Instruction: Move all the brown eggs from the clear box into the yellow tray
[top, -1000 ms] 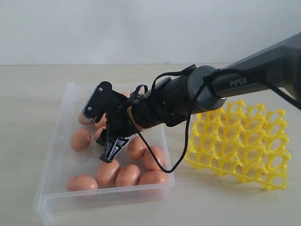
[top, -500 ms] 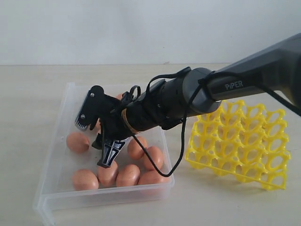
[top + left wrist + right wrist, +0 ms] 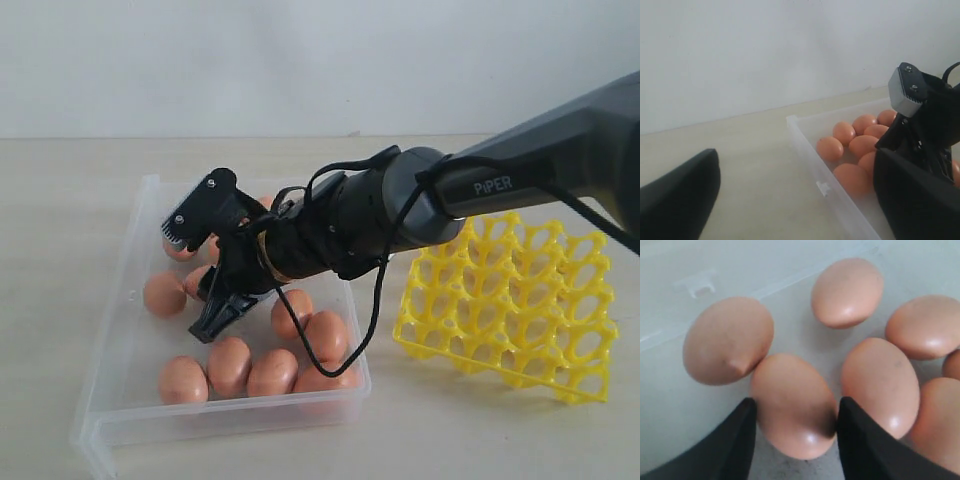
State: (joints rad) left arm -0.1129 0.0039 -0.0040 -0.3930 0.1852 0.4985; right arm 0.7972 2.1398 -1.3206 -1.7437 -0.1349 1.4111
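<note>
Several brown eggs (image 3: pixel 229 365) lie in the clear box (image 3: pixel 112 335) at the left of the table. My right gripper (image 3: pixel 205 270) is down inside the box, open, its jaws straddling one brown egg (image 3: pixel 790 390); the right gripper (image 3: pixel 795 412) has a black fingertip close on each side of that egg, and contact is unclear. More eggs (image 3: pixel 727 340) crowd around it. The yellow tray (image 3: pixel 510 300) stands to the right of the box, its visible cups empty. My left gripper (image 3: pixel 797 200) hovers open and empty just outside the box wall (image 3: pixel 805 142); it is out of the exterior view.
The right arm (image 3: pixel 400 210) stretches over the box's right wall and partly hides the eggs beneath it. A cable (image 3: pixel 375 320) loops down from the arm beside that wall. Bare beige table lies in front of and behind the box.
The right gripper has swung slightly within the box, settling astride an egg near the left side. Two or three eggs shifted position.
</note>
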